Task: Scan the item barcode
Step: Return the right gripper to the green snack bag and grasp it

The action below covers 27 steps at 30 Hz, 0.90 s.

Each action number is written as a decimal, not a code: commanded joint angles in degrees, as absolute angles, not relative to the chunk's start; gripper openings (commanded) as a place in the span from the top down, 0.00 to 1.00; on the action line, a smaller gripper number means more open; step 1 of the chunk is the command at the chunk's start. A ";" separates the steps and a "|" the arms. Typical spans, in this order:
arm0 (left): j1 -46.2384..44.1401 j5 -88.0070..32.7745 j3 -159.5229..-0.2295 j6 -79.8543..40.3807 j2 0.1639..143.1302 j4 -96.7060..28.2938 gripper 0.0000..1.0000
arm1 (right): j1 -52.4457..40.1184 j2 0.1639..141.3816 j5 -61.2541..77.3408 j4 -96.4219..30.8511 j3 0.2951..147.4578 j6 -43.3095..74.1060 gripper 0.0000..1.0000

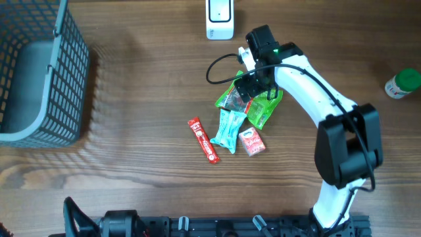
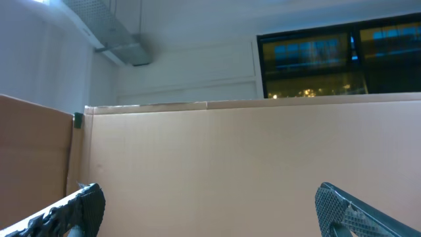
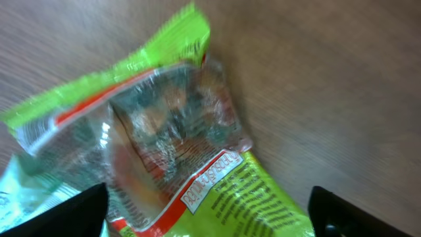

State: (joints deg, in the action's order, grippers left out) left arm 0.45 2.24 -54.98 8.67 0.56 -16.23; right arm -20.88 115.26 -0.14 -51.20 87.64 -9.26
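Note:
A green snack packet with a clear window (image 1: pixel 262 108) lies on the wooden table among other items, below the white barcode scanner (image 1: pixel 219 20) at the back edge. My right gripper (image 1: pixel 253 84) hovers right over the packet. In the right wrist view the packet (image 3: pixel 171 131) fills the left and middle of the frame, and the open gripper (image 3: pixel 207 210) has one dark finger on each side of it, not pressing it. My left gripper (image 2: pixel 209 204) is open and empty, facing a cardboard wall (image 2: pixel 230 151).
Beside the packet lie a red stick pack (image 1: pixel 203 139), a teal packet (image 1: pixel 228 130) and a small red-white box (image 1: pixel 252 142). A grey plastic basket (image 1: pixel 72 79) stands at the far left. A green-capped bottle (image 1: pixel 402 83) sits at the right edge.

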 commanded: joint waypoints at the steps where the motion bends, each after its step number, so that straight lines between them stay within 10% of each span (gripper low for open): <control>1: 0.10 3.33 -55.07 10.79 0.25 -15.92 0.00 | -22.41 116.79 3.97 -52.40 87.61 -12.36 0.09; 21: 0.10 3.31 -55.07 10.76 0.25 -16.16 0.00 | -22.39 116.77 7.75 -52.10 87.64 -15.29 0.03; 27: 0.10 3.33 -55.07 10.76 0.25 -16.14 0.00 | -20.93 119.00 7.14 -54.41 87.61 -18.59 0.31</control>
State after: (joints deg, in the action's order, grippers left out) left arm 0.43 2.33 -54.98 9.85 0.56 -16.25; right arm -21.96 116.49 6.42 -52.45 87.55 -15.88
